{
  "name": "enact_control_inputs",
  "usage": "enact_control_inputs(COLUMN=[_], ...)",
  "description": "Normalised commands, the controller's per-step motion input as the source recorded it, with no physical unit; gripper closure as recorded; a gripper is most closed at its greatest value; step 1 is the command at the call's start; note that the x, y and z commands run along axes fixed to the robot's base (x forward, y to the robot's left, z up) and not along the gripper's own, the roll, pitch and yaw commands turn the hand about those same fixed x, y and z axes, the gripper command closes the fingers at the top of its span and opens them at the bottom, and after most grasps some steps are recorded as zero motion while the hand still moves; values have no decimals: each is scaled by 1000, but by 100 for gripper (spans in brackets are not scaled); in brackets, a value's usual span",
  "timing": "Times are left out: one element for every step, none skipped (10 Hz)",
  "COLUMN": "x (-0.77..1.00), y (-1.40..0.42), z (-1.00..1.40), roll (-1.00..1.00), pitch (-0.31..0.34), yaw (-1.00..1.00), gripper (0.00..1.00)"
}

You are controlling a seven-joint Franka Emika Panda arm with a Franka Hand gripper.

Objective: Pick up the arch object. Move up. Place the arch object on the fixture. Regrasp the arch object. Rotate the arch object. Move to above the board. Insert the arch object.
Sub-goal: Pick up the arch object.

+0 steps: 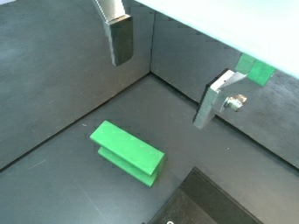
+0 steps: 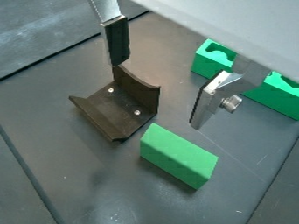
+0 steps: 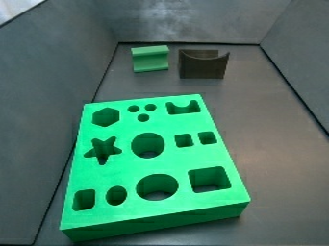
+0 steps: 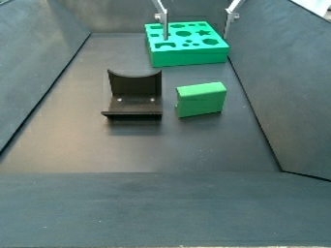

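The arch object is a small green block lying on the dark floor, seen in both wrist views (image 1: pixel 126 153) (image 2: pixel 177 155) and both side views (image 3: pixel 149 58) (image 4: pixel 200 98). The fixture (image 2: pixel 117 107), a dark block with a U-shaped dip, stands just beside it (image 3: pixel 202 61) (image 4: pixel 132 95). The board (image 3: pixel 154 163) (image 4: pixel 185 43) is a large green slab with shaped cut-outs. My gripper (image 1: pixel 163 74) (image 2: pixel 163 74) is open and empty, high above the floor, apart from the arch and the fixture. Only its fingertips (image 4: pixel 161 14) show at the upper edge of a side view.
Dark grey walls (image 3: pixel 77 48) enclose the floor on the sides and at the back (image 1: pixel 187 61). Parts of the board's edge (image 2: pixel 216 59) show behind one finger in a wrist view.
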Motion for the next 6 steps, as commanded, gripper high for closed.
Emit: enact_control_inputs(x=[220, 0, -446, 0, 0, 0], y=[-23, 0, 37, 0, 0, 0], z=[-37, 0, 0, -374, -654, -711], roll=[-17, -21, -37, -16, 0, 0], pitch=[64, 0, -244, -129, -1, 0], yaw=[-246, 0, -171, -971, -1000, -1000], gripper=[0, 0, 0, 0, 0, 0])
